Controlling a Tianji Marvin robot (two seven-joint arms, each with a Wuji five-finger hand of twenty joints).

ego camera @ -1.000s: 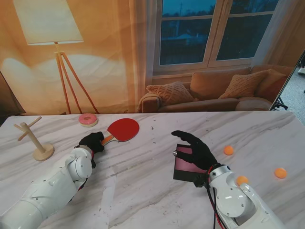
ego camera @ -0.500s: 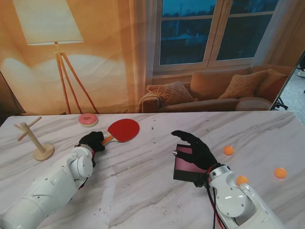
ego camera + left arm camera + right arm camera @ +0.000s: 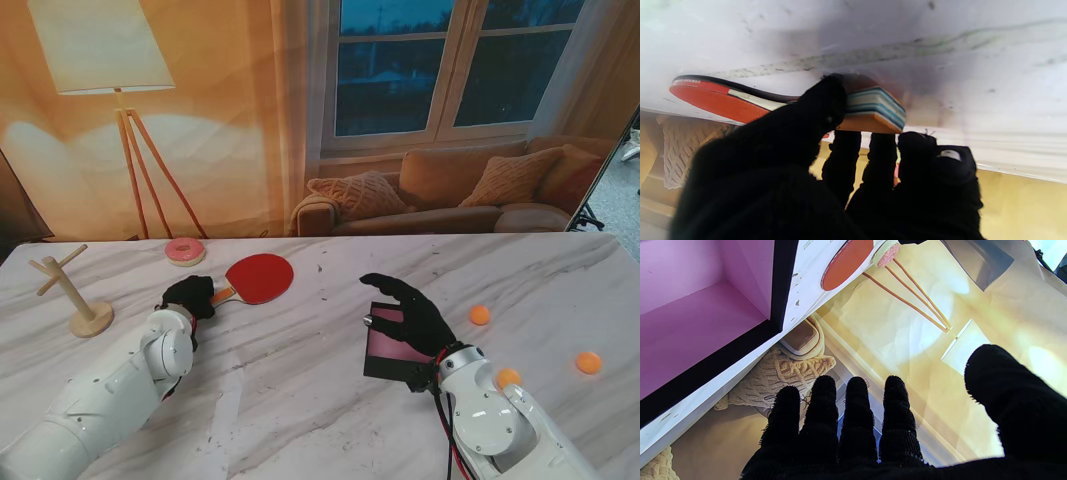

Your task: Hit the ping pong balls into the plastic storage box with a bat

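Red rubber marks the bat [image 3: 258, 276], lying flat left of centre in the stand view, its handle under the left hand [image 3: 190, 296]. From the left wrist, the thumb [image 3: 820, 103] and curled fingers [image 3: 845, 150] wrap the handle end [image 3: 873, 110], though the blade looks to rest on the marble table [image 3: 300, 400]; I judge the step in hand is securing the grip before lifting. Right of centre, the right hand [image 3: 415, 318] hovers with fingers spread, holding nothing, over the pink-lined plastic storage box [image 3: 388, 345]. Three orange ping pong balls [image 3: 480, 314] sit at the right side of the frame. Next, the bat must rise, cross past the box, and strike leftward.
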